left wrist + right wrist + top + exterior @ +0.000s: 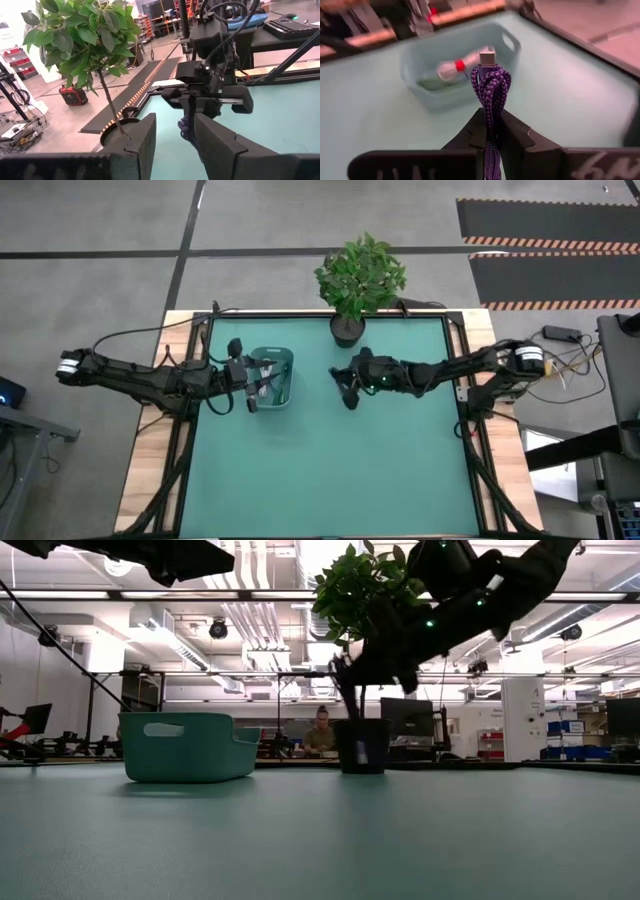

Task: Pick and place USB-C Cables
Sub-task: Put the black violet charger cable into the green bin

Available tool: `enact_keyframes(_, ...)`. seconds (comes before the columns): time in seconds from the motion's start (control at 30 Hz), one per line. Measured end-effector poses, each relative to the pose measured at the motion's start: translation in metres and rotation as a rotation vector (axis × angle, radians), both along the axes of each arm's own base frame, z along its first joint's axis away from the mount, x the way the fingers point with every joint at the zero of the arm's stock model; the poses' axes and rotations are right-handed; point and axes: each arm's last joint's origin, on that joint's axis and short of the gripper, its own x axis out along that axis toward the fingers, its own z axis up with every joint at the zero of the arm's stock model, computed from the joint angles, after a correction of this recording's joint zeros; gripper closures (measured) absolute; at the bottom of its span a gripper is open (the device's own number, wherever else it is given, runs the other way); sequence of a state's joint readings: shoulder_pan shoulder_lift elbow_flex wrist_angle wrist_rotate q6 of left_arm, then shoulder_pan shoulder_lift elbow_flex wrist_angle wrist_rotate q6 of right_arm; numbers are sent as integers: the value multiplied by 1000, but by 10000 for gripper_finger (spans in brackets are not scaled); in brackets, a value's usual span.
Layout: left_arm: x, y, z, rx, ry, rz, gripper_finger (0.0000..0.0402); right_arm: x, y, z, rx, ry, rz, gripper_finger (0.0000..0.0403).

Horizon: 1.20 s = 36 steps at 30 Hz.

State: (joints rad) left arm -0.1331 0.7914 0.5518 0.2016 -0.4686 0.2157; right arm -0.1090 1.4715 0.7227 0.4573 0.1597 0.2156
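Observation:
The pale teal bin (283, 360) stands on the mat's left half, also seen in the low view (185, 747) and the right wrist view (427, 97). Inside it lie a white-and-red cable bundle (451, 68) and a dark green-grey one (431, 83). My right gripper (345, 388) hovers right of the bin, near the mat's middle, shut on a dark blue-purple cable bundle (491, 90). My left gripper (254, 382) is at the bin's left side, open (172, 145), empty. My right gripper (490, 122) pinches the blue-purple cable bundle between its two fingers, low on the coil (491, 111). The looped strands stick out past the fingertips, and the silver plug (487, 56) is at the far end. The bundle is lifted clear of the mat (186, 131).
A potted plant (358, 275) stands at the mat's far edge, its pot (360, 745) just behind the right gripper. The green mat (330, 470) spreads toward the near edge. A black frame (455, 360) borders the mat. A person sits beyond the table (321, 730).

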Motion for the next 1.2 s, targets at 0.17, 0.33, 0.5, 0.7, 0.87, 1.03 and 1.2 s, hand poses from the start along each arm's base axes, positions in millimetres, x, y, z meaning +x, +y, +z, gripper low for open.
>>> enact_keyframes(0.17, 0, 0, 0, 0, -1, 2, 281, 15, -1, -1, -53, -118, 19, 383)
enact_keyframes(0.33, -1, 0, 1, 0, -3, 12, 281, 29, -2, 4, -128, -168, 39, 383)
enact_keyframes(0.5, -1, 0, 1, 0, -3, 13, 281, 42, -3, 13, -209, -228, 64, 383)
enact_keyframes(0.7, -1, 0, 1, 1, -2, 14, 281, 56, -3, 19, -259, -342, 129, 383)
enact_keyframes(0.87, 0, 0, 0, -8, -1, 15, 281, 68, -3, 28, -274, -388, 191, 383)
enact_keyframes(1.03, 5, -1, -5, -55, 11, -8, 281, 75, 1, 45, -283, -457, 284, 383)
enact_keyframes(1.2, 11, -3, -10, -84, 32, -40, 281, 78, 4, 52, -322, -473, 302, 383)
